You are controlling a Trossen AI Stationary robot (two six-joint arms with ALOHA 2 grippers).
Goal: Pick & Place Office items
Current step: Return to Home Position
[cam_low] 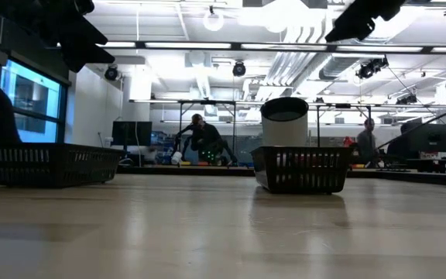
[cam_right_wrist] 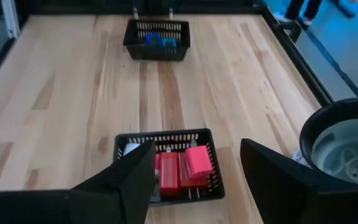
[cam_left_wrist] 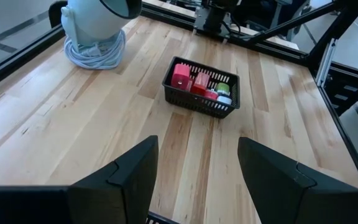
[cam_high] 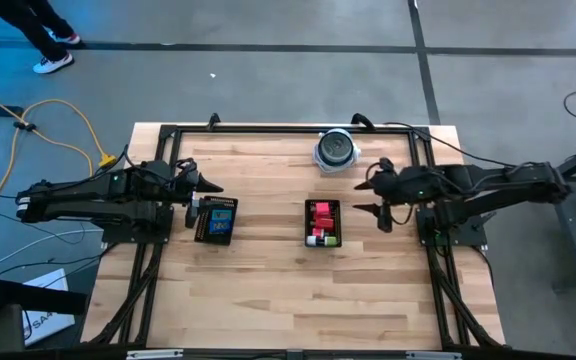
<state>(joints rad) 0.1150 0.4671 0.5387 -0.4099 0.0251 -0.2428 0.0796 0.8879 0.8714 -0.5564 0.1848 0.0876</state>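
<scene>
Fingers of the right gripper stand wide apart and empty just beside the red-filled mesh tray, on its side toward the right arm, touching nothing. Inside that tray the red and pink office items lie packed side by side, with a white piece and a green piece at one end. They look like small, hard plastic blocks: probably light, stiff and smooth-faced, so liable to slip if pinched at a corner. The tray's walls block any sideways approach, so the sensible hold is from above, across two flat opposite faces. Beyond the red-filled tray, well apart across the bare worktop, a second mesh tray holds the blue and dark pieces. The left gripper hovers next to that farther tray, fingers likewise spread wide and holding nothing. No item lies between either pair of fingers, and none lies loose outside the trays.
</scene>
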